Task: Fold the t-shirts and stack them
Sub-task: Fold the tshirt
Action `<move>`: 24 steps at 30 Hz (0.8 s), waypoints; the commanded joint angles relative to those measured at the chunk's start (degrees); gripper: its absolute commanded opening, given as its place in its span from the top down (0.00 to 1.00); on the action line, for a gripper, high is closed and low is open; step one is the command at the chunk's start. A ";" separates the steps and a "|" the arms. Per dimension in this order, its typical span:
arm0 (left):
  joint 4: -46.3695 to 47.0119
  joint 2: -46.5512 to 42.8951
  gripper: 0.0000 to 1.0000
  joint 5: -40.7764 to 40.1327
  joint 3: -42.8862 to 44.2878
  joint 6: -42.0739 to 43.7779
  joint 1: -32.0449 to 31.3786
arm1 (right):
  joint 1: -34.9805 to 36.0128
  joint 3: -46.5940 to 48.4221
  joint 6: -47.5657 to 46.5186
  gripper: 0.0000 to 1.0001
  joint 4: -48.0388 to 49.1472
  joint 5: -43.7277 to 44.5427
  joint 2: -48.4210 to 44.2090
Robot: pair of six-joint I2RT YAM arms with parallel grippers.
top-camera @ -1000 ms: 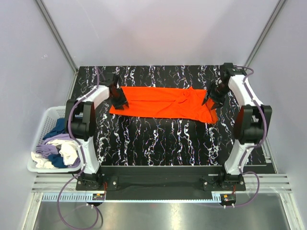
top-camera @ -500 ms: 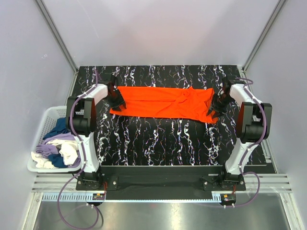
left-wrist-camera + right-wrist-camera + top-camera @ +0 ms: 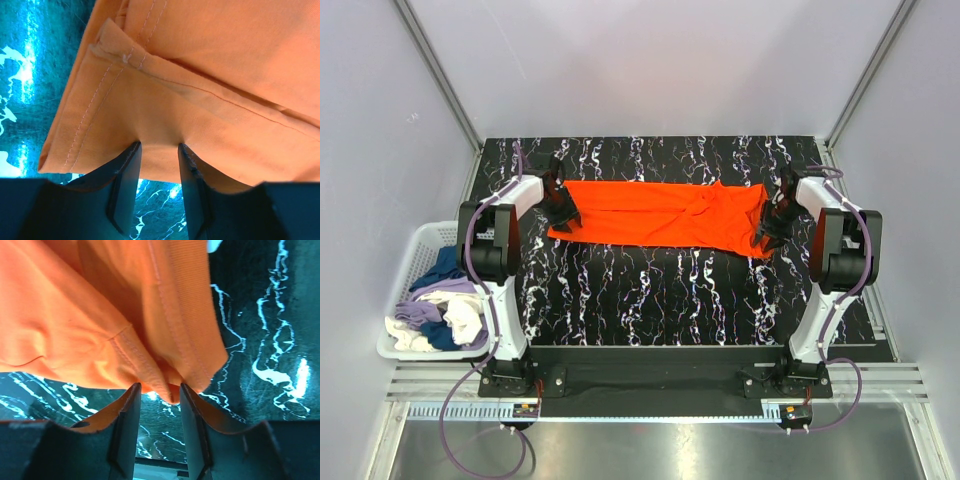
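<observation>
The black, white-veined bench (image 3: pixel 650 300) is viewed from above, with both arms reaching over it from the near edge. An orange t-shirt (image 3: pixel 660 215) is laid flat across the far half of the bench, stretched long from left to right, with wrinkles gathered toward its right end. A white basket (image 3: pixel 421 240) is placed off the left edge of the bench, beside the left arm. A loose heap of t-shirts (image 3: pixel 445 310) in navy, lavender and cream is held in it, well apart from the orange one. The left hand (image 3: pixel 563 215) is set low at the left end of the orange t-shirt. In the left wrist view the cloth beside a stitched hem is seen flat beneath the two parted fingers (image 3: pixel 125 180), so it is noted as not pinched. The right hand (image 3: pixel 767 228) is set at the near right corner of the shirt. In the right wrist view a folded ridge of hem is seen ending at its parted fingertips, not yet pinched, with marbled bench visible beyond.
</observation>
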 commanded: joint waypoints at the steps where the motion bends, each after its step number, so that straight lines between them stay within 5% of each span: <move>1: -2.68 -1.07 0.57 -3.02 -0.94 1.66 0.71 | 0.01 -0.52 -1.44 0.56 0.04 2.74 -1.43; 11: -2.59 -1.78 0.57 -4.43 -3.22 1.92 0.71 | 0.01 -2.64 -1.18 0.57 2.07 1.60 -1.18; 17: -3.03 -2.21 0.57 -5.48 -3.75 2.45 0.71 | -0.34 -1.84 -0.48 0.90 0.75 3.00 -0.11; 24: -3.47 -4.06 0.57 -8.12 -7.44 2.80 0.80 | -3.15 -5.00 1.98 1.00 -5.57 8.54 -6.88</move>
